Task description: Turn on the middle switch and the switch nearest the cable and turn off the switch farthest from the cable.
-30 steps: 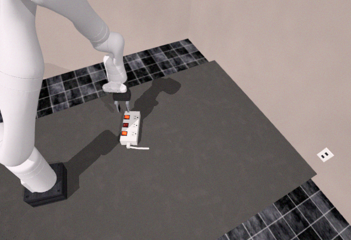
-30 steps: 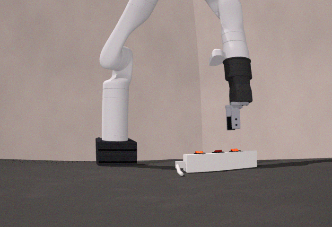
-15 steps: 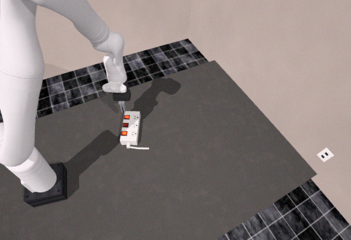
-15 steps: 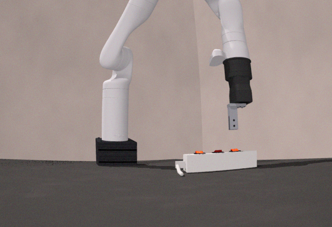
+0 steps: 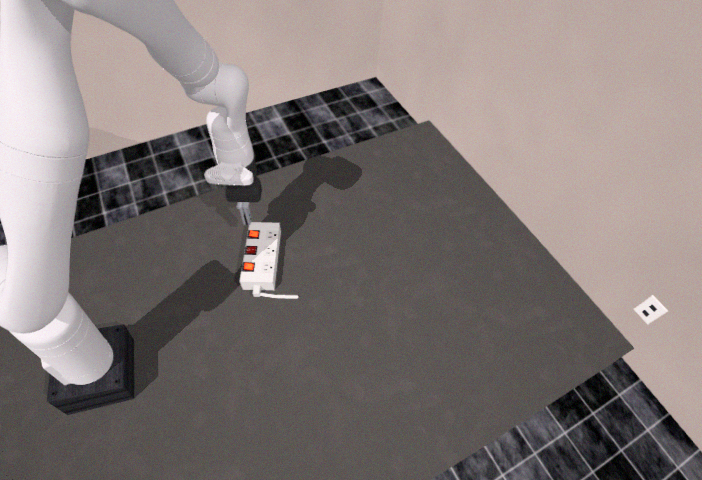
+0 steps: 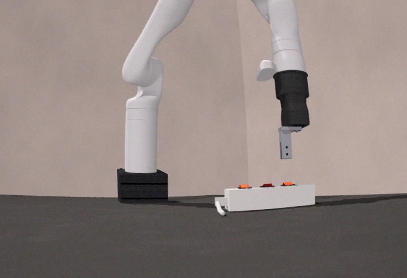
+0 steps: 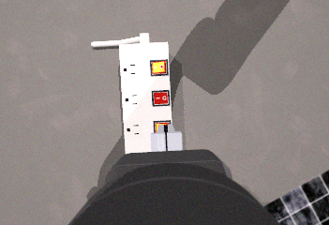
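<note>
The white power strip (image 5: 261, 255) lies flat on the dark table, right way up, with a short white cable stub (image 5: 275, 294) at its near end. It also shows in the side view (image 6: 269, 197) and in the wrist view (image 7: 144, 96). The switch nearest the cable (image 7: 158, 67) is lit bright orange. The middle switch (image 7: 160, 98) is dark red. The switch farthest from the cable (image 7: 162, 126) is lit orange. My gripper (image 6: 286, 157) is shut and empty, hanging a little above the farthest switch, fingertips pointing down (image 7: 166, 142).
The arm's black base (image 5: 92, 370) stands at the table's near left corner. Tiled floor lies beyond the table's edges. A wall outlet (image 5: 650, 309) is on the right wall.
</note>
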`<control>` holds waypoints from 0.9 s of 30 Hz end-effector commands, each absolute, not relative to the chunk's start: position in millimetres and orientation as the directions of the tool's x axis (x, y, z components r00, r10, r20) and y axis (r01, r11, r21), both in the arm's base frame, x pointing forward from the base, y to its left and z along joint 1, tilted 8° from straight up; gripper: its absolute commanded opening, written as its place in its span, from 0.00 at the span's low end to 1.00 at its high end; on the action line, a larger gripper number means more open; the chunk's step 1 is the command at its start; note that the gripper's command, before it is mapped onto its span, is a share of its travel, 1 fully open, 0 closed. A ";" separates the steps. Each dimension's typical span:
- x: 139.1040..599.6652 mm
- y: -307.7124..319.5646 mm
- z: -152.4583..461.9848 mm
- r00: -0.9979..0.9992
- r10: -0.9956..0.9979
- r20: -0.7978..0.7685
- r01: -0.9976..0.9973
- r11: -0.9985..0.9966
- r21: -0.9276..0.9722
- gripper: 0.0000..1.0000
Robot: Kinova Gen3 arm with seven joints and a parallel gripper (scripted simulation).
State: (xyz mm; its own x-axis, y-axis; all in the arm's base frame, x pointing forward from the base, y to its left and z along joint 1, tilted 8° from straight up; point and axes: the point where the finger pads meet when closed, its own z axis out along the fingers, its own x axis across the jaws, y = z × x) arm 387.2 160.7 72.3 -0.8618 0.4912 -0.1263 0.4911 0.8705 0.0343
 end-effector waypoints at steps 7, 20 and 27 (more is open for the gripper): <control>387.6 161.0 72.7 -0.862 0.491 -0.127 0.491 0.870 0.036 0.00; 388.3 160.9 66.9 -0.862 0.491 -0.127 0.491 0.870 0.036 0.00; 389.0 160.8 61.7 -0.862 0.491 -0.127 0.491 0.870 0.036 0.00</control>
